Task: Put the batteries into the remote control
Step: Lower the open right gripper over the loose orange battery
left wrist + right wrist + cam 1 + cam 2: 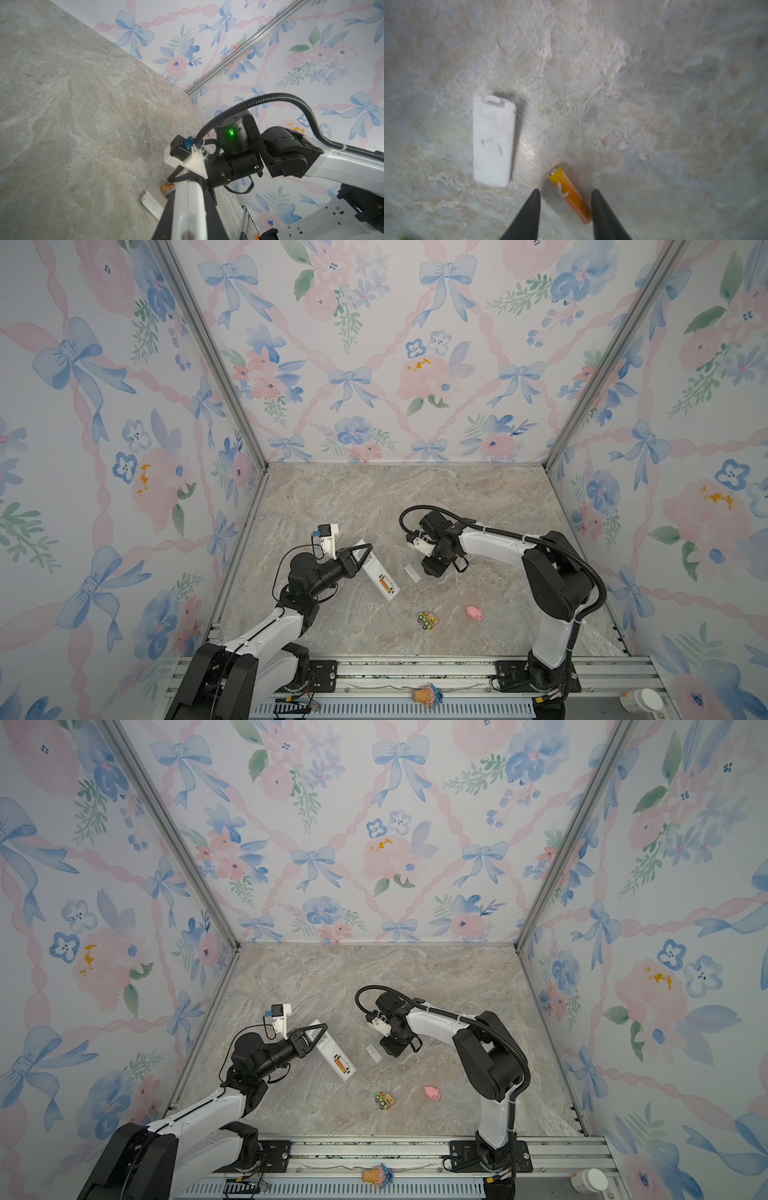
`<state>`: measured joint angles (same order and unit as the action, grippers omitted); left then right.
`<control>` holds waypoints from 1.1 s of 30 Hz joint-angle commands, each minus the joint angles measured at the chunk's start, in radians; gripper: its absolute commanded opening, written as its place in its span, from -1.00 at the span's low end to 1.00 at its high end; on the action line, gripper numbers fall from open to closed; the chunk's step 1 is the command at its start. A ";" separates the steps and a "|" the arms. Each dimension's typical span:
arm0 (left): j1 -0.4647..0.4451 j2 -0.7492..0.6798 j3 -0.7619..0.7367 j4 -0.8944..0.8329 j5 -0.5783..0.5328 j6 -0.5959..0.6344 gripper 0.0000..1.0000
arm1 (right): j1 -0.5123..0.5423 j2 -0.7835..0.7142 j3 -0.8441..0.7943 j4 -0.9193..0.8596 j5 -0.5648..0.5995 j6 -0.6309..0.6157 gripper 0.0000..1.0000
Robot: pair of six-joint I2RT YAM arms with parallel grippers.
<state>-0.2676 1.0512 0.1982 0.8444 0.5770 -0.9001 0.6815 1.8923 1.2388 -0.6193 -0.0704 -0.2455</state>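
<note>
- Right wrist view: right gripper (565,192) has its fingers (529,216) spread, one on each side of an orange battery (571,197). The jaws are not closed on it.
- There is a clear gap on one side. The other finger sits right by the battery's near end, and I can't tell if they touch.
- The battery lies flat on the table (675,104), slanted across the gap between the fingers.
- Just beside the battery but apart from it is a white cover (493,141). It lies flat on the table with its clip tab at the far end.
- Left wrist view: the left fingers (165,220) are pressed against the broad faces of the white remote (188,207), which runs out between them.
- Past the remote's tip in that view are the cover (151,204) and the battery (167,188), with the right arm (232,133) over them.
- In both top views the left gripper (365,549) (322,1028) clamps the remote (374,572) on its far half.
- The remote sits diagonally, left of the table's centre, with its free end toward the front. It is lifted off the table.
- The compartment near the free end is open, with a second battery (385,585) seated inside.
- The cover (412,573) lies between the remote and the right arm's wrist.
- A toy car (427,620) and a pink pig (473,612) sit nearer the front edge, apart from each other and from the remote.
</note>
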 commanded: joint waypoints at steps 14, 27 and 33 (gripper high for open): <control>0.008 0.000 -0.011 0.047 0.018 -0.014 -1.00 | 0.027 0.022 0.022 -0.055 0.050 0.006 -0.42; 0.009 -0.007 -0.011 0.047 0.018 -0.016 -1.00 | 0.031 0.005 0.004 -0.048 0.070 0.047 -0.53; 0.010 -0.006 -0.010 0.048 0.020 -0.014 -1.00 | 0.025 -0.010 -0.016 -0.039 0.068 0.068 -0.54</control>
<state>-0.2646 1.0512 0.1978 0.8448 0.5774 -0.9028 0.7063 1.9018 1.2461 -0.6353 -0.0212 -0.2012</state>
